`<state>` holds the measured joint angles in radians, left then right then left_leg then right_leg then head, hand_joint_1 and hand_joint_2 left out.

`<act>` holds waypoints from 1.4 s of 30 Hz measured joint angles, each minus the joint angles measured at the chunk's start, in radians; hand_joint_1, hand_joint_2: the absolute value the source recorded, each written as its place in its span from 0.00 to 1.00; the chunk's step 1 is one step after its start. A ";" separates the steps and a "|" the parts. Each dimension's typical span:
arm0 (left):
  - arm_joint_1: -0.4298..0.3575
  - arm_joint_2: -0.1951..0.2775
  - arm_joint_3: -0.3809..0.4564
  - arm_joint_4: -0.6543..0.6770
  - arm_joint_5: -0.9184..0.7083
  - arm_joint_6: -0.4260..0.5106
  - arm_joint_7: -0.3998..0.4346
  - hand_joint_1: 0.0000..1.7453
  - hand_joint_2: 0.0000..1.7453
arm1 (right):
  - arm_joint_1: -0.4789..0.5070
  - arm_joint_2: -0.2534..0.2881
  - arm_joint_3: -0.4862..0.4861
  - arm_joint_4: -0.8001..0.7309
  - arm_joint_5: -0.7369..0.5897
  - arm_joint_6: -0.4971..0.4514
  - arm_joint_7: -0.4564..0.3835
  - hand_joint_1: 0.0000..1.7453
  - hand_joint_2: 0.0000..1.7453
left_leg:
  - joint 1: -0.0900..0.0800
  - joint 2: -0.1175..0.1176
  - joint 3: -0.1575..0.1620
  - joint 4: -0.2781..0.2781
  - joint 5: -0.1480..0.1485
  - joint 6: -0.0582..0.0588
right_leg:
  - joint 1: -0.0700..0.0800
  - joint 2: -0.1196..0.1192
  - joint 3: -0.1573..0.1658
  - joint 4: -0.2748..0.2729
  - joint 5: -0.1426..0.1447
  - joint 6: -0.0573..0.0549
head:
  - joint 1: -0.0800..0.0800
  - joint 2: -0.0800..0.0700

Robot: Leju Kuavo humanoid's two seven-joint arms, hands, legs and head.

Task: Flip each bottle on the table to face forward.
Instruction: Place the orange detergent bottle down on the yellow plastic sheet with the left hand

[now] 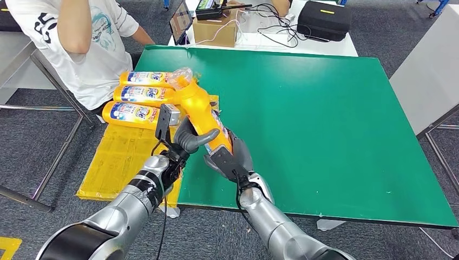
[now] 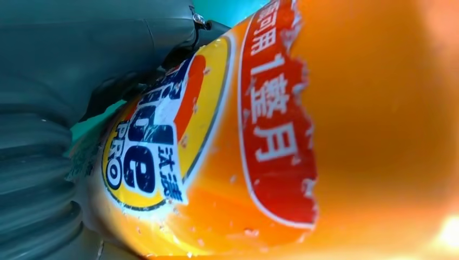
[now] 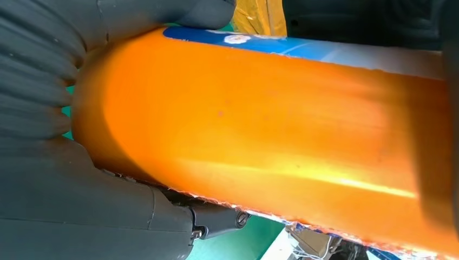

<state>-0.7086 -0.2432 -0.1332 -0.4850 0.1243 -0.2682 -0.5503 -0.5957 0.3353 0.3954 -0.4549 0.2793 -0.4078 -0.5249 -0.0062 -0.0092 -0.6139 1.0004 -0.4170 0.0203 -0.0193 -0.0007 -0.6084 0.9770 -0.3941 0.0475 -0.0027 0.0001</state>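
Both hands are on one orange bottle (image 1: 201,111), held up off the green table (image 1: 325,119) near its left edge, so I judge the flip itself is under way. The bottle slants, its clear-capped top toward the far left and its base toward the robot. The left hand (image 1: 187,136) wraps the lower body from the left, thumb across the front; the right hand (image 1: 230,157) cups the base from the right. The left wrist view looks straight onto the printed label (image 2: 157,146), while the right wrist view has plain orange side with a strip of label along one edge.

Three more bottles (image 1: 142,97) lie side by side at the table's left edge, on yellow sheeting (image 1: 116,157), labels up, caps toward the held one. A person in a white shirt (image 1: 81,38) sits just beyond them.

Next, I'd guess, the bottle needs rolling about its length until the label faces up, then laying down beside the row without knocking it.
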 joint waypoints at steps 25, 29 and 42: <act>-0.001 0.140 0.037 -0.038 0.028 0.051 -0.070 1.00 1.00 | 0.065 -0.086 -0.076 -0.104 -0.139 -0.008 -0.068 0.00 1.00 | 0.000 0.000 0.000 0.000 0.000 0.000 | 0.000 0.000 0.000 0.000 0.000 0.000 | 0.000 0.000; -0.004 0.203 0.043 -0.037 -0.110 0.157 -0.126 1.00 1.00 | 0.111 -0.118 -0.118 -0.199 -0.159 0.002 -0.080 0.00 1.00 | 0.000 0.000 0.000 0.000 0.000 0.000 | 0.000 0.000 0.000 0.000 0.000 0.000 | 0.000 0.000; -0.031 0.361 -0.030 -0.011 -0.565 0.458 -0.148 1.00 1.00 | 0.187 -0.174 -0.222 -0.354 -0.215 0.044 -0.104 0.00 1.00 | 0.000 0.000 0.000 0.000 0.000 0.000 | 0.000 0.000 -0.001 0.000 0.000 0.000 | 0.000 0.000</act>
<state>-0.7396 0.1180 -0.1636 -0.4955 -0.4407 0.1895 -0.6985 -0.4089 0.1617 0.1735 -0.8093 0.0643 -0.3634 -0.6286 -0.0060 -0.0087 -0.6141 1.0003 -0.4168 0.0202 -0.0192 -0.0005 -0.6089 0.9772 -0.3941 0.0474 -0.0026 0.0001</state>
